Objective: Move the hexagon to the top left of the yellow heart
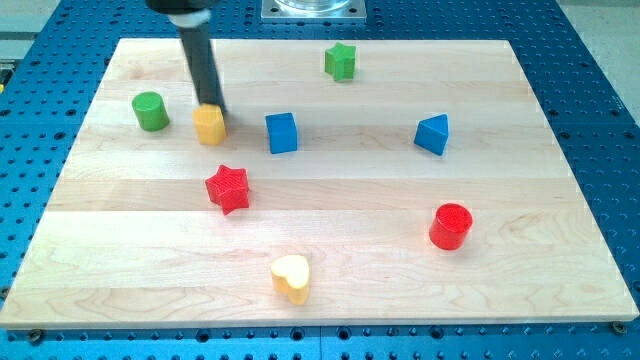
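The yellow hexagon lies on the wooden board at the upper left. The yellow heart lies near the view's bottom, at the middle. My tip is at the hexagon's upper right edge, touching or almost touching it. The dark rod rises from there toward the view's top left. The hexagon is far above and to the left of the heart.
A green cylinder is left of the hexagon. A blue cube is to its right. A red star lies between hexagon and heart. A green star, a blue triangular block and a red cylinder lie farther right.
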Robot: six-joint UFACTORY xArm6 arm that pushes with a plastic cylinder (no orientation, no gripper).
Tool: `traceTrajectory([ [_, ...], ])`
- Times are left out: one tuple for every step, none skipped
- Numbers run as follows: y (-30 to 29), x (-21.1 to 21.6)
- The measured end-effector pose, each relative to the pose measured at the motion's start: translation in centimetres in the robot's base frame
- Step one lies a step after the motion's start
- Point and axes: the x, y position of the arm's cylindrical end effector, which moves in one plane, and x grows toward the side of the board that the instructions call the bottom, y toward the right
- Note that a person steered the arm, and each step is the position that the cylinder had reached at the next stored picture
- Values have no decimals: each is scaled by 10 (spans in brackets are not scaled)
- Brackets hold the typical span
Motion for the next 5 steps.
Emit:
traceTrajectory([
  [13, 34],
  [-50, -3],
  [-56, 52],
  [79, 54],
  [84, 45],
])
